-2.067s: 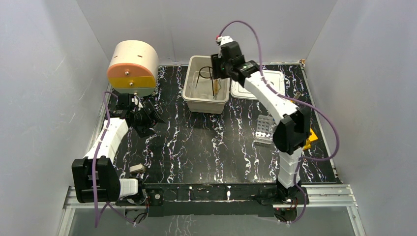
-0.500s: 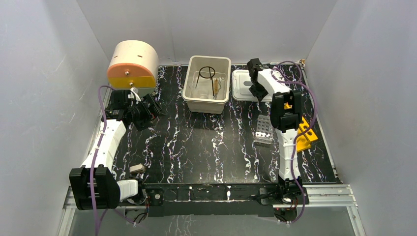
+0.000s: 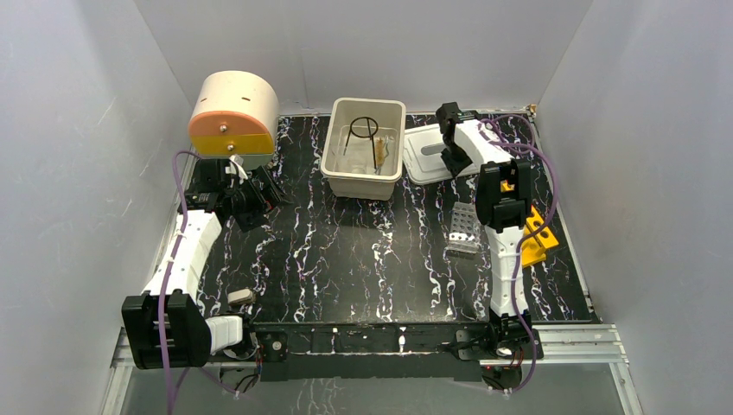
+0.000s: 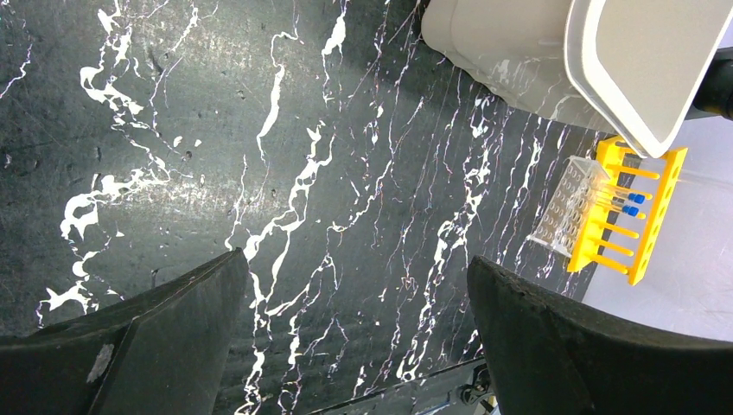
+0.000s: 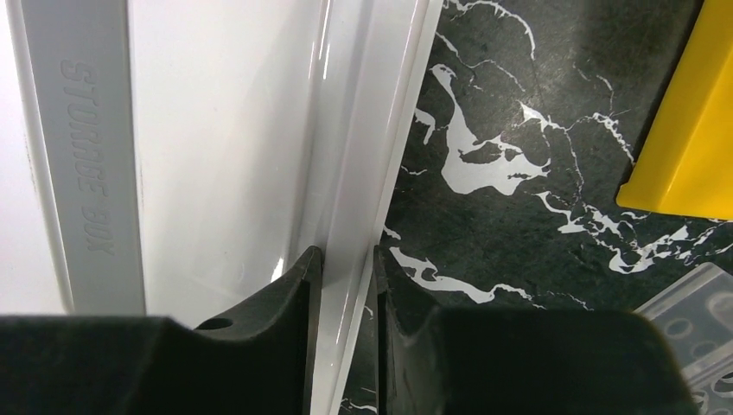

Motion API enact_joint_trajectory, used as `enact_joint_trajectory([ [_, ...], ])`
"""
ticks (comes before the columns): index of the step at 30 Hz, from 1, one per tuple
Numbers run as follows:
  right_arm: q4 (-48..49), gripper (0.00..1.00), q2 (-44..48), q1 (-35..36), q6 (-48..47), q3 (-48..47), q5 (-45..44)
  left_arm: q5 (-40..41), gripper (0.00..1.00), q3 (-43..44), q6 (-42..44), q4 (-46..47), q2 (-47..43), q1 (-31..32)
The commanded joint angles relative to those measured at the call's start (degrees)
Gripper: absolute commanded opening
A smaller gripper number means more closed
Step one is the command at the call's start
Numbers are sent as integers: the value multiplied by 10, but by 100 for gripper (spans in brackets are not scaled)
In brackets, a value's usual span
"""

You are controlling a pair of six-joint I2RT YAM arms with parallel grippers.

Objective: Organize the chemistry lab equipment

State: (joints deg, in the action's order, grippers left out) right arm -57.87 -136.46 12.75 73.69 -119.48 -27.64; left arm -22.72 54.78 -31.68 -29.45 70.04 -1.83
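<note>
Top external view shows the right gripper (image 3: pixel 450 161) at the back right of the table, down on the near edge of the white lid (image 3: pixel 425 156), which sits just right of the beige bin (image 3: pixel 370 102) and lies flat. In the right wrist view the fingers (image 5: pixel 298 281) stand narrow, one on each side of the lid's raised rim, pinching it. The lid's flat face carries the moulded words "STORAGE BOX".

The bin already holds a black ring (image 3: pixel 363 130) and the wood-handled tool (image 3: pixel 378 154). The clear holed plastic rack (image 3: pixel 462 229) and the yellow tube rack (image 3: pixel 538 238) lie side by side on the table by the right arm, outside the bin.

The left gripper (image 4: pixel 354 328) hangs over bare table in front of the round drum (image 3: pixel 233 117), jaws spread wide and holding nothing.

The step in hand appears to be shifting the lid on the table beside the bin. The next move likely calls for a firm pinch on that thin rim and a level placement, since a lid held by one edge may swing or slip.
</note>
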Motion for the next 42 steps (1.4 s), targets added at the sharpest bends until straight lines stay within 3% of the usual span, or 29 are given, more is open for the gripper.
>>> enact_joint_trajectory([
  [1, -17, 23, -6, -4, 5, -30, -25, -12, 98, 5, 8, -11, -11, -1],
  [11, -10, 21, 40, -4, -37, -38, -90, -17, 98, 9, 13, -10, -7, -2],
  [21, 57, 18, 123, -4, -120, 40, -178, -23, 98, 13, 18, -9, 1, -2],
  [42, 176, 13, 210, -12, -237, 128, -205, -37, 98, 21, 18, -11, -5, 0],
])
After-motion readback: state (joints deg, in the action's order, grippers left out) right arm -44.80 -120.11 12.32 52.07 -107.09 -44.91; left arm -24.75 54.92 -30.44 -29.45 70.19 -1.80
